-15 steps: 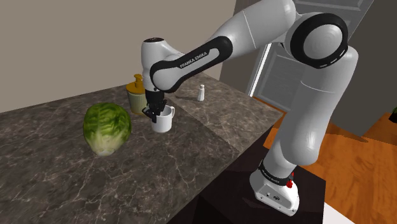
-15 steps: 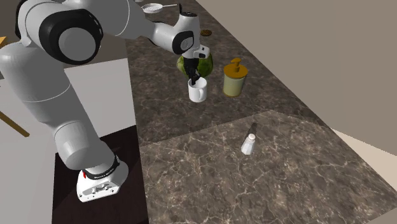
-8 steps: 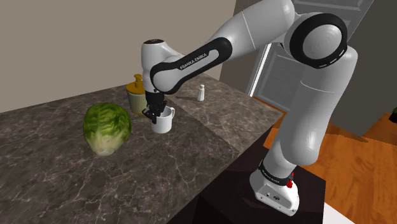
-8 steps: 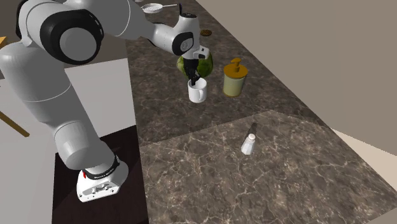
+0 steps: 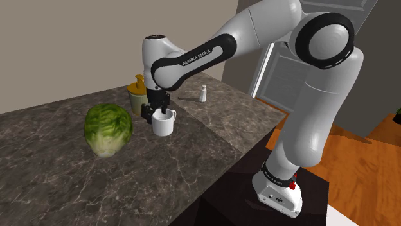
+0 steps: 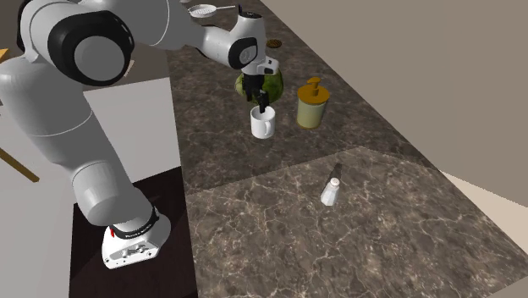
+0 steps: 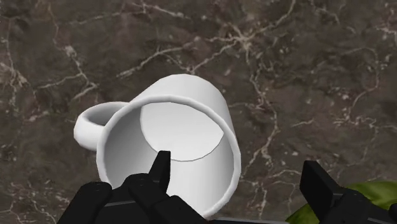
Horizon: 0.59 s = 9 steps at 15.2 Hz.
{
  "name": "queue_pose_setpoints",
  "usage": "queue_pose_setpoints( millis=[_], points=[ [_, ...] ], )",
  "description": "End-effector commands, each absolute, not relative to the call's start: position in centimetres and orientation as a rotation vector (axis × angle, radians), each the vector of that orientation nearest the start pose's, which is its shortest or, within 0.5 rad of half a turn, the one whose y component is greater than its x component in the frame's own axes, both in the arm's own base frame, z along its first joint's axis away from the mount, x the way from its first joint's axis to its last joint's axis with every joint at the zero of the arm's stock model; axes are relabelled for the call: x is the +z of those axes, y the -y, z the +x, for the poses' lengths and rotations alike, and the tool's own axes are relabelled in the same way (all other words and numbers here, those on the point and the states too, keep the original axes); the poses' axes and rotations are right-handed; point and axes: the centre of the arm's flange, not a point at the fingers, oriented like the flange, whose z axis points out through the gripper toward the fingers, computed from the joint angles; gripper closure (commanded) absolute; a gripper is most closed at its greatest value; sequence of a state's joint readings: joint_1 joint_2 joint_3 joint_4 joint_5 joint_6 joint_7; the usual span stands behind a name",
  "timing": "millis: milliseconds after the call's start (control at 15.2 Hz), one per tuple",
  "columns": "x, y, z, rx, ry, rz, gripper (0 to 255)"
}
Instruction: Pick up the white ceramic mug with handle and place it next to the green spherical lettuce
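Observation:
The white mug (image 5: 164, 123) (image 6: 263, 125) stands upright on the dark marble counter (image 5: 212, 128), a short gap from the green lettuce (image 5: 108, 128) (image 6: 273, 85). My gripper (image 5: 156, 113) (image 6: 263, 105) hangs just above the mug's rim, open. In the wrist view the gripper (image 7: 238, 173) straddles the mug's wall: one finger hangs over the mug's (image 7: 172, 127) hollow, the other outside it on the lettuce (image 7: 375, 191) side, and neither touches the mug. The handle points away from the lettuce.
A yellow soap dispenser (image 5: 137, 95) (image 6: 310, 104) stands close behind the mug. A small white shaker (image 5: 203, 94) (image 6: 331, 192) sits farther along the counter. A white strainer (image 6: 203, 10) lies beyond the lettuce. The counter's edge drops off toward the stand (image 5: 283, 186).
The fingers, shut on the mug's wall before, have opened and let it go. The hand has risen slightly. The mug stays where it stood.

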<state>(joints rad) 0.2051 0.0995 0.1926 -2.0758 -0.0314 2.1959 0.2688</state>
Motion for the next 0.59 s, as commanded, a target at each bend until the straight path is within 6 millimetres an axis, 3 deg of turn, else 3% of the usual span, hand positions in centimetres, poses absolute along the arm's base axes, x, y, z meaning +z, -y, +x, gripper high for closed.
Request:
queue_pose_setpoints(
  millis=[0, 66, 528],
  points=[
    [40.9, -21.7, 52.2, -0.036, 0.229, -3.132, 0],
    [42.0, -21.7, 52.1, -0.036, 0.229, -3.132, 0],
    [42.0, -21.7, 52.1, -0.036, 0.229, -3.132, 0]
  ],
)
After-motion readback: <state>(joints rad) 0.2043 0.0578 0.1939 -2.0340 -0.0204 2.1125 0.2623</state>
